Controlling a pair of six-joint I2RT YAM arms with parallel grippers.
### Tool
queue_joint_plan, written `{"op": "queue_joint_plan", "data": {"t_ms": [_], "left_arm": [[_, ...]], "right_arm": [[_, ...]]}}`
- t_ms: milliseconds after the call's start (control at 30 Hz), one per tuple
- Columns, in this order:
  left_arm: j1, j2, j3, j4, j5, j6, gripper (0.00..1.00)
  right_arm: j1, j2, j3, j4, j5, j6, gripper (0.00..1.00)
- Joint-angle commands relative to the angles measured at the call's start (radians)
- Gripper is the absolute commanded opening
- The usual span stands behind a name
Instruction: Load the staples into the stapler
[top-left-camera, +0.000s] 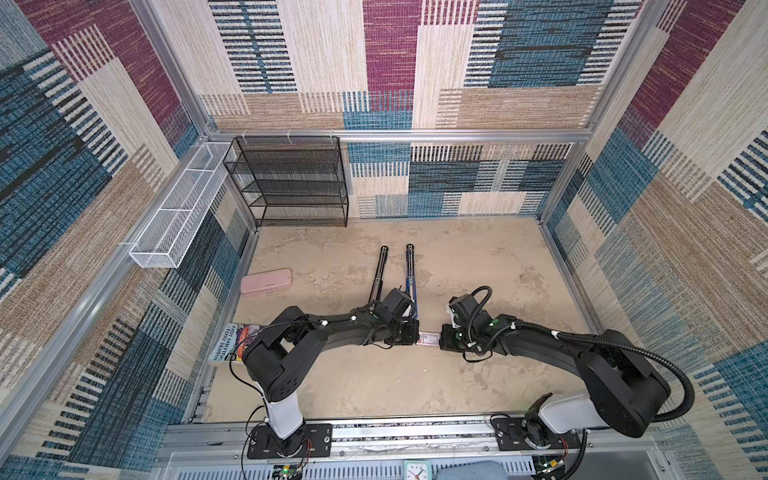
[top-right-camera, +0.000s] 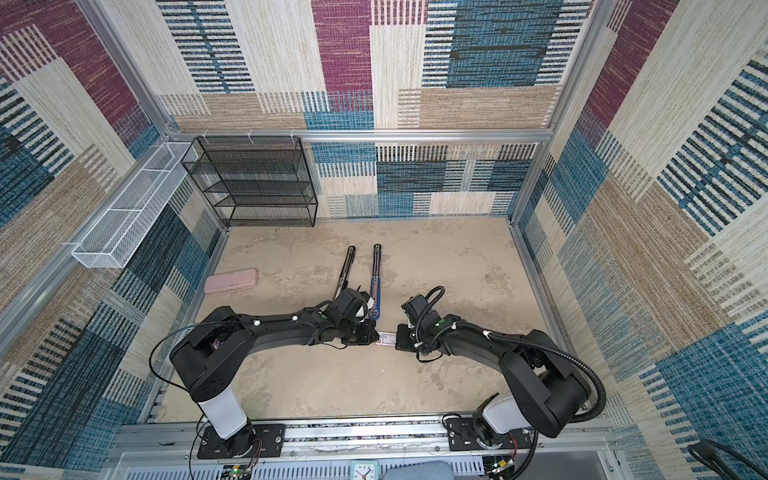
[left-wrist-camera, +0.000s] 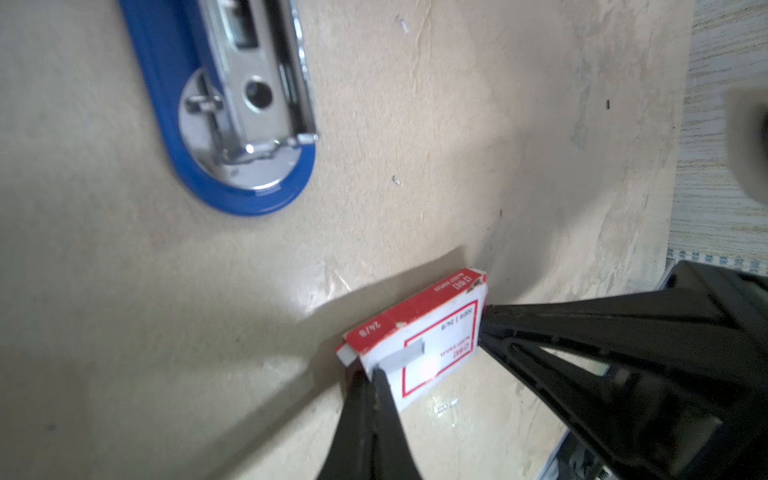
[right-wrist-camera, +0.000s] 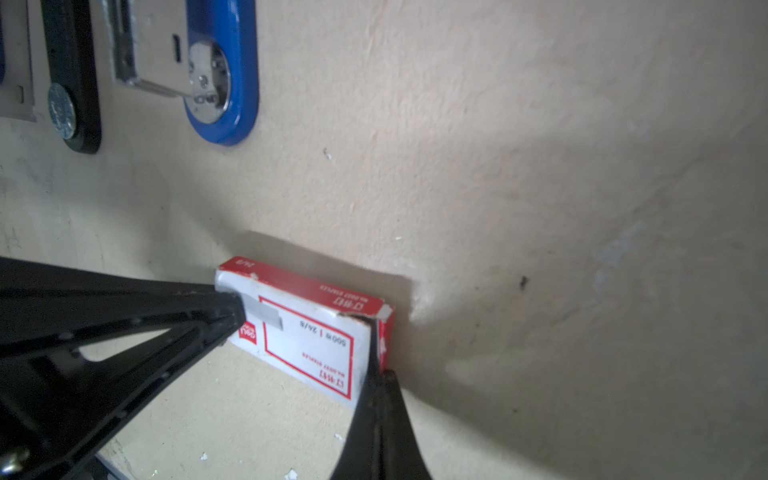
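A: Left to right, quick. What do we have at the far left?

B: We see a white mesh basket (top-left-camera: 166, 220) on the left wall and a black mesh rack (top-left-camera: 291, 183) at the back. A pink case (top-left-camera: 266, 281) lies flat on the tabletop (top-left-camera: 478, 266). A book (top-left-camera: 232, 343) sits at the left edge by the left arm.

A: Middle?

B: We have two staplers (top-right-camera: 376, 286) opened up, a black one and a blue one lying side by side. The far ends are closer together than the near ends.

A: Where is the task's thing?

B: The staple box (right-wrist-camera: 307, 332) has a white face, a red frame and red sides. It is just beside the blue stapler's rounded end, between both grippers. The staples themselves are hidden inside.

A: Left gripper?

B: The left gripper (left-wrist-camera: 374, 376) is pinched together on the box's left end, over a strip of grey tape (left-wrist-camera: 401, 356).

A: Right?

B: The right gripper (right-wrist-camera: 376, 361) is clamped on the opposite end, at a torn corner. We cannot tell if the box touches the tabletop.
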Motion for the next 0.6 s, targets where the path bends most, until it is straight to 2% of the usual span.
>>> {"op": "queue_joint_plan", "data": {"t_ms": [0, 300, 367, 433, 500, 567], "left_arm": [[0.006, -0.007, -0.010, -0.003, -0.004, 0.006, 0.00], [0.007, -0.012, -0.008, -0.012, -0.001, 0.018, 0.00], [0.007, -0.011, -0.009, -0.012, 0.002, 0.017, 0.00], [0.007, -0.010, -0.009, -0.011, 0.002, 0.019, 0.00], [0.007, -0.008, -0.008, -0.010, 0.007, 0.020, 0.00], [0.007, -0.007, -0.007, -0.011, 0.011, 0.020, 0.00]], "right_arm": [[-0.012, -0.015, -0.014, -0.015, 0.030, 0.018, 0.00], [-0.020, -0.033, -0.028, -0.012, 0.028, 0.027, 0.03], [-0.021, -0.041, -0.029, -0.012, 0.029, 0.032, 0.12], [-0.021, -0.044, -0.029, -0.012, 0.031, 0.032, 0.10], [-0.021, -0.042, -0.028, -0.009, 0.029, 0.032, 0.05], [-0.021, -0.040, -0.025, -0.004, 0.025, 0.032, 0.05]]}}
